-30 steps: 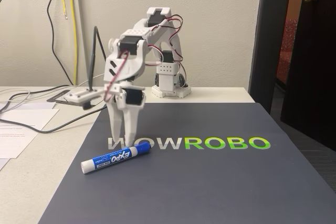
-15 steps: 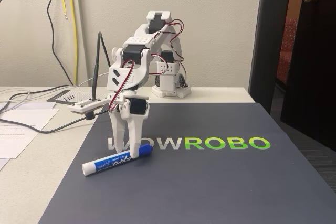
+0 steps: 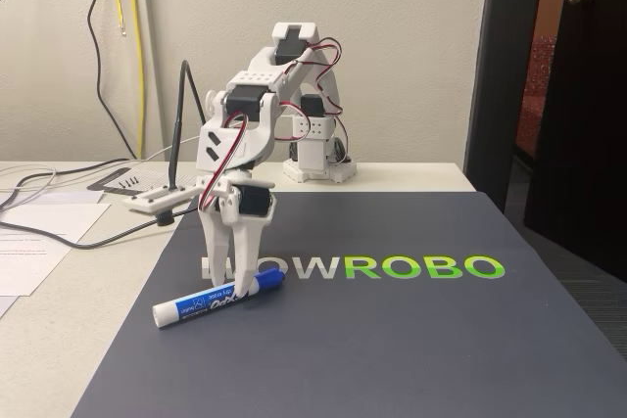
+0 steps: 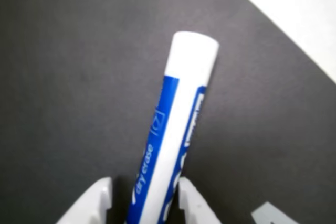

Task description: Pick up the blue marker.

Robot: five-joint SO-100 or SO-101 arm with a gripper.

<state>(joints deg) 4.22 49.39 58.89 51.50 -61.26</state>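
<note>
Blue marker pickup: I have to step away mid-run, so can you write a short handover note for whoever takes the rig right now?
Gripper: pointing down, fingers on either side of the blue marker. In the wrist view the barrel sits between the fingertips, with slight gaps showing; a firm grip cannot be confirmed.
Marker: lying flat on the dark mat, in front of the printed logo, cap end to the right in the fixed view.
Done: approach and straddling of the marker.
Left: finish closing, then lift; the marker is not yet off the mat.
</note>
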